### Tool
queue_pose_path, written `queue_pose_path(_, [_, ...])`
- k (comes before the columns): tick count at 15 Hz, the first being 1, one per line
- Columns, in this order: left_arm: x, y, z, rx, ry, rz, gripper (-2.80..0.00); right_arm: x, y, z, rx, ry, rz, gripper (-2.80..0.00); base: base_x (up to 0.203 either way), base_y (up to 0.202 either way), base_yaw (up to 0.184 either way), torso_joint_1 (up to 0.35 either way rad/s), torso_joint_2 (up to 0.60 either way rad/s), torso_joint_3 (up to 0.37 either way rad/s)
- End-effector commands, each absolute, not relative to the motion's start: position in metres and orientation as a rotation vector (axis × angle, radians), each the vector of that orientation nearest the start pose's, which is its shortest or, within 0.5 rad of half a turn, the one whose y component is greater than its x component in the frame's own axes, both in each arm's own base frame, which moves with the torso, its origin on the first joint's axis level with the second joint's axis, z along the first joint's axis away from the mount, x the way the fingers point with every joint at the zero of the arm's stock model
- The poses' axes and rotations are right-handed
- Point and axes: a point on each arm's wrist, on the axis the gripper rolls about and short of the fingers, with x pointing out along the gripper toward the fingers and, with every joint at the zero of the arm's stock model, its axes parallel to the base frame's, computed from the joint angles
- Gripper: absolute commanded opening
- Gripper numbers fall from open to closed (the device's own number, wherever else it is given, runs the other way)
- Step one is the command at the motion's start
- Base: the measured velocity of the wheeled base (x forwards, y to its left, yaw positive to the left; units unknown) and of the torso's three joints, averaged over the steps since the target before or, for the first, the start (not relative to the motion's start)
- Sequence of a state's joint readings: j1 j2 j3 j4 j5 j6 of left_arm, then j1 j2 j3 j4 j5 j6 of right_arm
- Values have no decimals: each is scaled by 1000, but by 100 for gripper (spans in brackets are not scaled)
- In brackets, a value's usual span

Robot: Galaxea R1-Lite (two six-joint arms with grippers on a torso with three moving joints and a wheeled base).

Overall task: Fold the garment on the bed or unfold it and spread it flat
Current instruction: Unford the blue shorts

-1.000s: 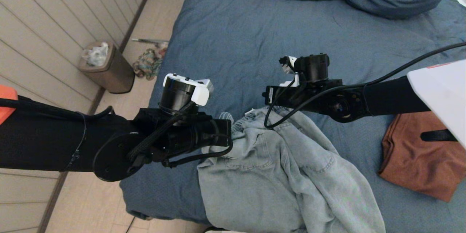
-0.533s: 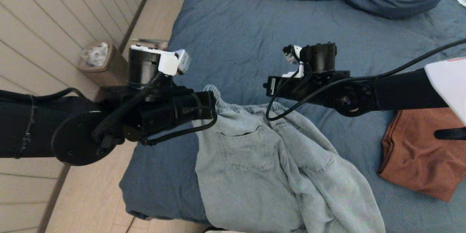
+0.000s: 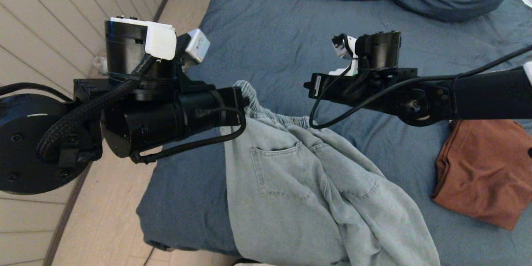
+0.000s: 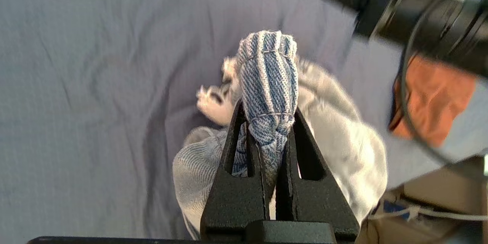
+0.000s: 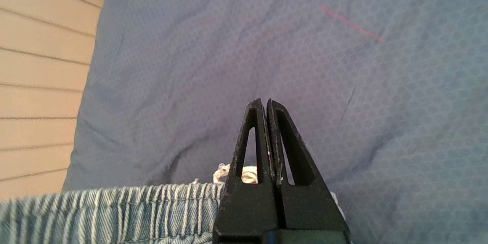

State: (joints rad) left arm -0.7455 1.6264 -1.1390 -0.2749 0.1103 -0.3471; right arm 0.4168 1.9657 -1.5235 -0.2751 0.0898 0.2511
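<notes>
the jeans (image 3: 299, 183) hang over the bed (image 3: 291, 41); left gripper (image 4: 267, 122) clamps their waistband, right gripper (image 5: 265, 103) fingers pressed together, holding nothing.

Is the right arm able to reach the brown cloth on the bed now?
Probably yes. The brown cloth lies bare on the bed, just below the right arm; nothing covers it. But the right gripper is shut and would need to open.

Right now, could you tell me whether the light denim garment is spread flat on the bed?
No. The denim garment lies rumpled; the left gripper pinches its bunched waistband above the bed.
</notes>
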Motion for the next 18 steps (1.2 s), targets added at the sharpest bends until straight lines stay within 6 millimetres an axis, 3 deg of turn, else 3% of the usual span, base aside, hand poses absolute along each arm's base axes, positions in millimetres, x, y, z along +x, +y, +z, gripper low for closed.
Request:
queue_pose_path(1, [224,-205,243,-222,363,-580,-280,381,175,237,209,263,488,-280,0,0,0,0,0,0])
queue_pose_path(2, [223,-204,231,-208,397,-574,-280,388,182,227,204,279,490,-280,0,0,0,0,0,0])
queue_pose_path(3, [221,-202,218,-192,434,-567,-280,393,191,217,196,297,500,0,0,0,0,0,0,0])
queue_pose_path(6, [218,-199,174,-141,546,-540,-280,397,217,197,153,325,544,0,0,0,0,0,0,0])
queue_pose_path(10, [224,-207,115,-126,570,-539,-280,400,234,178,109,352,573,0,0,0,0,0,0,0])
queue_pose_path(18, [225,-216,101,-116,576,-555,-280,393,224,137,36,429,564,0,0,0,0,0,0,0])
